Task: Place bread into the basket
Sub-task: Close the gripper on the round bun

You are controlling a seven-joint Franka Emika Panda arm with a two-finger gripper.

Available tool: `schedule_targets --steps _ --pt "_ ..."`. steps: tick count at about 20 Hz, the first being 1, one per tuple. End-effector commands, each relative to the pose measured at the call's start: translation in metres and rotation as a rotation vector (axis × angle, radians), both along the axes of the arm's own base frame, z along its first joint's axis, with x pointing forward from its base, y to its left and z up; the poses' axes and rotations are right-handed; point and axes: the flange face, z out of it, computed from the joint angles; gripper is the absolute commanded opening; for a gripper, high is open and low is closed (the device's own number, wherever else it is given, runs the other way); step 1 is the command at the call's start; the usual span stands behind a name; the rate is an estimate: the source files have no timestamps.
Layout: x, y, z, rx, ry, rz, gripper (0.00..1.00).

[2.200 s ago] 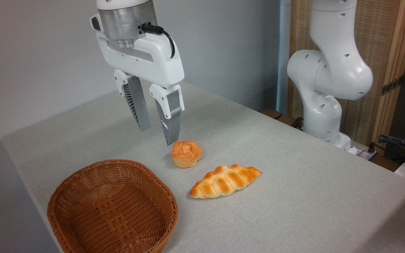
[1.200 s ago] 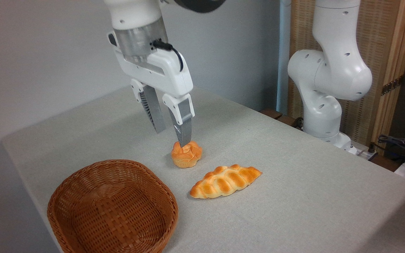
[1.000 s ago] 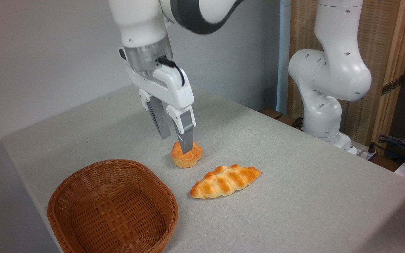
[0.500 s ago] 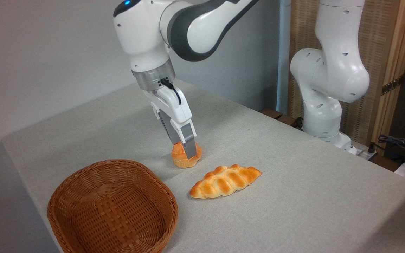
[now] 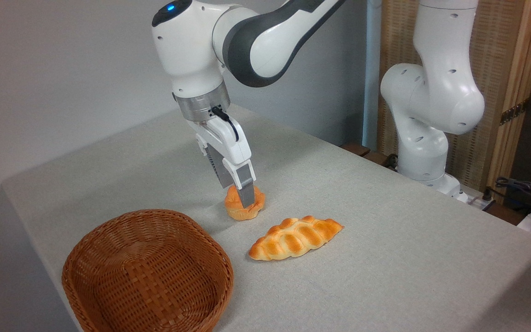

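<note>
We are seeing the gripper [image 5: 243,199] down on the bun [image 5: 244,205] — fingers straddling it, clamping unclear; basket [image 5: 147,273] sitting near.

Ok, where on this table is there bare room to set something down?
Bare table lies right of the braided loaf, and along the back-left edge behind the basket. It is crowded in the middle, where the hand meets the bun.
</note>
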Motion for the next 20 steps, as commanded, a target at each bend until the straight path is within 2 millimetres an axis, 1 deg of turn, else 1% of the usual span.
schedule_targets --steps 1,4,7,10,12,17,19,20 --pt "-0.008 0.002 -0.007 -0.017 0.008 -0.009 1.00" --pt "-0.013 -0.005 -0.013 -0.012 0.021 -0.030 1.00" --pt "-0.017 -0.005 -0.020 -0.006 0.034 -0.035 1.00" --pt "-0.017 -0.006 -0.021 -0.003 0.035 -0.041 1.00" --pt "-0.017 -0.005 -0.021 0.000 0.035 -0.041 0.96" --pt "-0.018 -0.005 -0.022 0.005 0.035 -0.047 0.94" --pt "-0.020 -0.004 -0.028 0.008 0.047 -0.047 0.94" --pt "-0.020 -0.005 -0.028 0.008 0.049 -0.049 0.92"
